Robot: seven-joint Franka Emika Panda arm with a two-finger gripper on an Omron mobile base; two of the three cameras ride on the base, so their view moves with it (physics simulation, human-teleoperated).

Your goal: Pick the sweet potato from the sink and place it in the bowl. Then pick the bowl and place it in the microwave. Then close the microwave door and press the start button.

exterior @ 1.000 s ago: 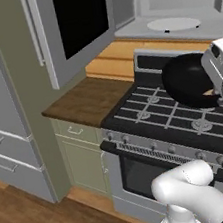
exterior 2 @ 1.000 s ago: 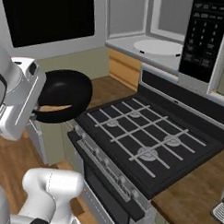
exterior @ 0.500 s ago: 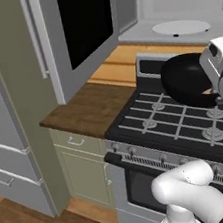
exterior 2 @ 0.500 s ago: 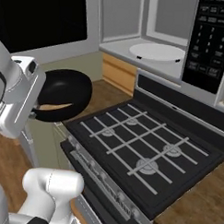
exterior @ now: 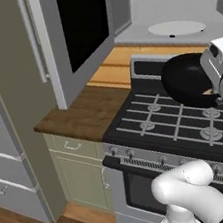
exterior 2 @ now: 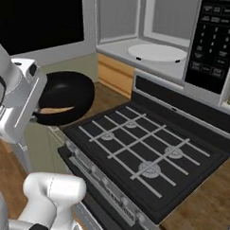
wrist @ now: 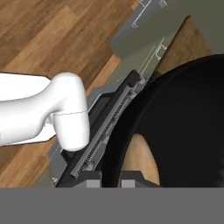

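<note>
My gripper (wrist: 110, 180) is shut on the rim of the black bowl (wrist: 183, 118), one finger on either side of the wall. The orange-brown sweet potato (wrist: 142, 158) lies inside the bowl by the gripped edge. I hold the bowl (exterior: 185, 79) in the air at the stove's front edge, tilted on its side (exterior 2: 66, 92), with the sweet potato (exterior 2: 53, 110) showing at its lower rim. Beyond the stove, the microwave (exterior 2: 158, 24) stands open with its white turntable plate (exterior 2: 156, 53) bare. The microwave door (exterior: 79, 32) is swung wide open to the left.
A black gas stove (exterior 2: 143, 151) with raised grates stands beyond the bowl. The microwave's dark keypad panel (exterior 2: 215, 40) is at the right. A wooden counter (exterior: 81, 115) sits left of the stove, with tall grey cabinet doors (exterior: 4, 124) beyond it.
Both base views have shifted and grown: the base has driven closer to the stove and microwave. The bowl with the sweet potato stays held in the same place relative to the arm.
</note>
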